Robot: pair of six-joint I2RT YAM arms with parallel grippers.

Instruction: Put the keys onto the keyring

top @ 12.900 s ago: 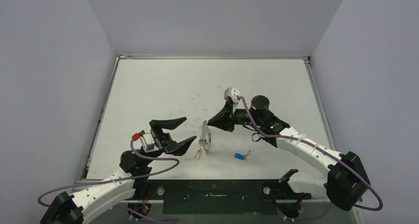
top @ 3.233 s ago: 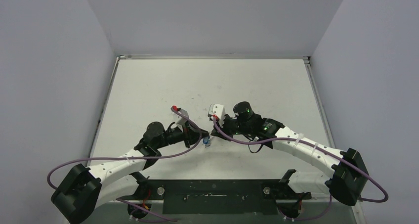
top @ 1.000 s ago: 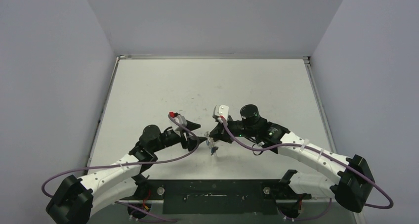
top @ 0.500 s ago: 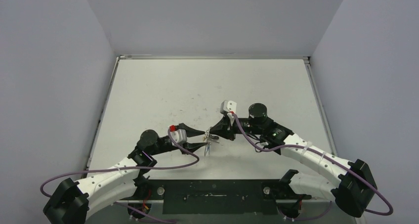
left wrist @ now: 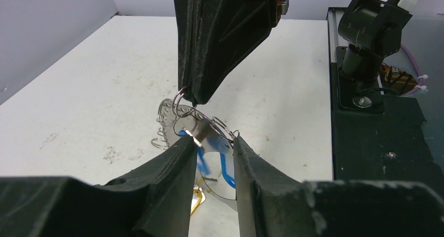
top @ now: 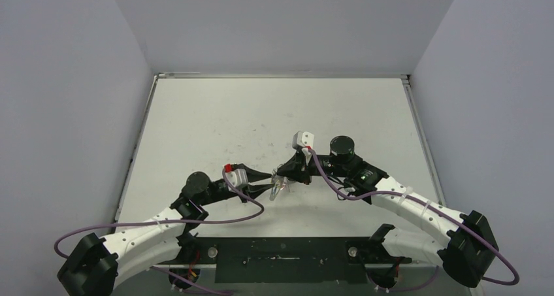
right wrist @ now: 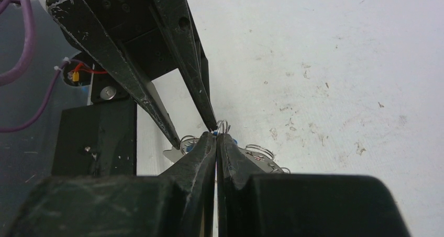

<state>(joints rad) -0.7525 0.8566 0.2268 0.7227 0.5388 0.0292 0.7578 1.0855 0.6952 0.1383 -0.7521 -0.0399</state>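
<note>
**Condition.** The right end effector point(right wrist: 216, 137) is closed to a point on a thin wire loop, judged to be part of the keyring point(right wrist: 223, 124). It holds the loop raised well above the bench point(top: 215, 119), at lower centre of the top view. The left end effector point(left wrist: 212, 143) is set narrow. Its fingers point(left wrist: 178, 156) bracket the keys point(left wrist: 203, 161) at lower centre of the left wrist view, where a blue head and a silvery flat piece sit in the gap. It cannot be told whether the pads actually press on them. A yellowish key point(left wrist: 196, 198) hangs below the gap.

**Hazards.**
1. Loss of the wire. The right-hand grip covers only a sliver of thin round wire. Any sideways pull from the left arm may roll the wire out of the tips, and the whole cluster would drop to the bench.
2. Tip collision. The two sets of fingertips stand almost touching. A small error in approach may drive one tip into the other and knock the wire out of line.
3. Snagging. Several wire coils overlap beside the blue head, so the key eye may catch the wrong coil or jam.
4. Key rotation. If the left grip is light, the blue key may pivot and miss the wire end.
5. Limited view. Both wrist views are largely filled by fingers, so a missed threading may go unnoticed.
</note>
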